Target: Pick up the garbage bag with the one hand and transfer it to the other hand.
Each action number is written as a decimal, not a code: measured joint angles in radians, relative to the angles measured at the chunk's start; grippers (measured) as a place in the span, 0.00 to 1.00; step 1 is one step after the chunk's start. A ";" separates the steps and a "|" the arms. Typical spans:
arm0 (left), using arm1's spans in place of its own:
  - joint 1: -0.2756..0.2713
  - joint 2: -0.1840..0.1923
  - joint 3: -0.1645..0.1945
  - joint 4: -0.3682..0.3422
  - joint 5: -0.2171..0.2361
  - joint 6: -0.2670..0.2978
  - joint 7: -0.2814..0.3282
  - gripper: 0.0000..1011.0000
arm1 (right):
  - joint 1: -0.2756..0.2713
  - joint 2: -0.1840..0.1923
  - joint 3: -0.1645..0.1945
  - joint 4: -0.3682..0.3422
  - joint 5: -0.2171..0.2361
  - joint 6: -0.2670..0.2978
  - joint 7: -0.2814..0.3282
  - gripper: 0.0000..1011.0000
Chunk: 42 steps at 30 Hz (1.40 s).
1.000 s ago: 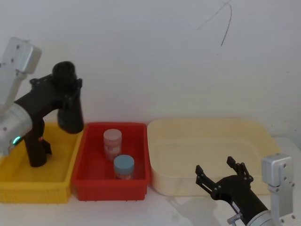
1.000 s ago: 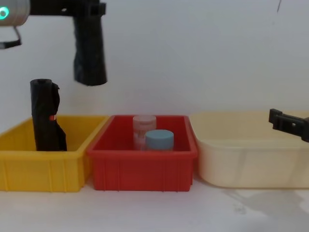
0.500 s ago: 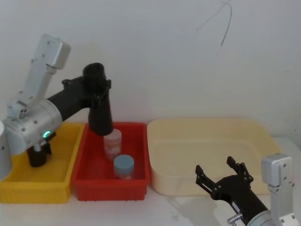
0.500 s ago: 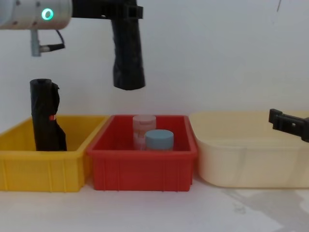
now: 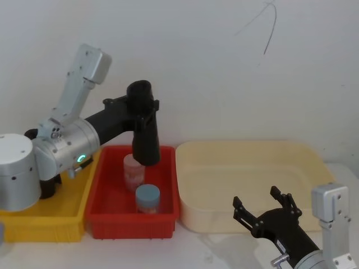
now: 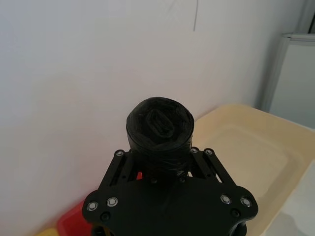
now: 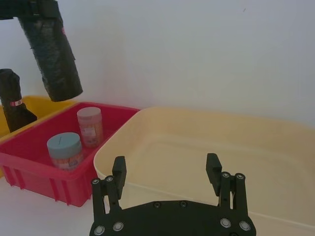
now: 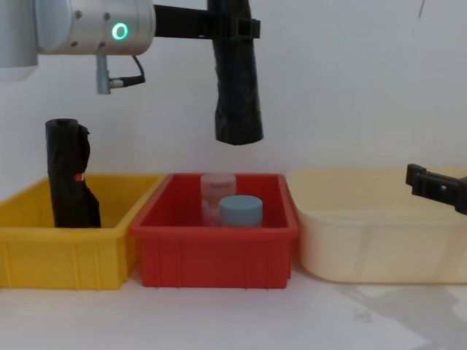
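– Since a second ago the left gripper (image 5: 141, 106) has swung rightward, with the garbage bag (image 5: 146, 140) clamped near-upright above the red bin (image 5: 106, 218)'s jars (image 5: 134, 168).
– And the right gripper (image 5: 256, 197)?
– Low before the cream tub (image 5: 247, 148), fingers spread, empty. The chest view's edge cuts it off.

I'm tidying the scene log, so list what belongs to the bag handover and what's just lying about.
Job: garbage bag, held above the red bin; left gripper, fingers shut on it; right gripper, fingers open, before the cream tub.
Lying about: red bin, pink jar and blue-lidded jar in it, yellow bin, second black roll in it, cream tub.
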 joint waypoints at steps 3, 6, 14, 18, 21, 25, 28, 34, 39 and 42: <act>-0.006 -0.005 0.005 0.009 -0.002 -0.001 -0.005 0.37 | 0.003 0.003 -0.003 0.001 -0.006 0.001 0.004 0.99; -0.012 -0.010 0.010 0.018 -0.005 -0.002 -0.011 0.37 | 0.010 0.007 -0.011 0.002 -0.015 0.005 0.013 0.99; -0.022 -0.020 0.019 0.035 -0.009 -0.004 -0.021 0.37 | 0.053 0.012 -0.049 0.010 -0.044 0.041 0.047 0.99; -0.025 -0.022 0.021 0.039 -0.011 -0.004 -0.024 0.37 | 0.090 0.005 -0.076 0.020 -0.067 0.070 0.060 0.99; -0.027 -0.024 0.023 0.042 -0.011 -0.005 -0.025 0.37 | 0.113 -0.001 -0.092 0.027 -0.081 0.090 0.065 0.99; -0.029 -0.025 0.025 0.046 -0.012 -0.005 -0.027 0.37 | 0.131 -0.007 -0.105 0.032 -0.094 0.114 0.069 0.99; -0.030 -0.026 0.025 0.047 -0.012 -0.005 -0.028 0.37 | 0.155 -0.018 -0.118 0.037 -0.106 0.147 0.070 0.99; -0.031 -0.027 0.026 0.049 -0.013 -0.006 -0.029 0.37 | 0.191 -0.039 -0.132 0.043 -0.121 0.197 0.070 0.99; -0.032 -0.028 0.027 0.050 -0.014 -0.006 -0.030 0.37 | 0.219 -0.057 -0.145 0.049 -0.140 0.224 0.061 0.99; -0.032 -0.028 0.027 0.051 -0.014 -0.006 -0.030 0.37 | 0.228 -0.065 -0.150 0.052 -0.148 0.233 0.055 0.99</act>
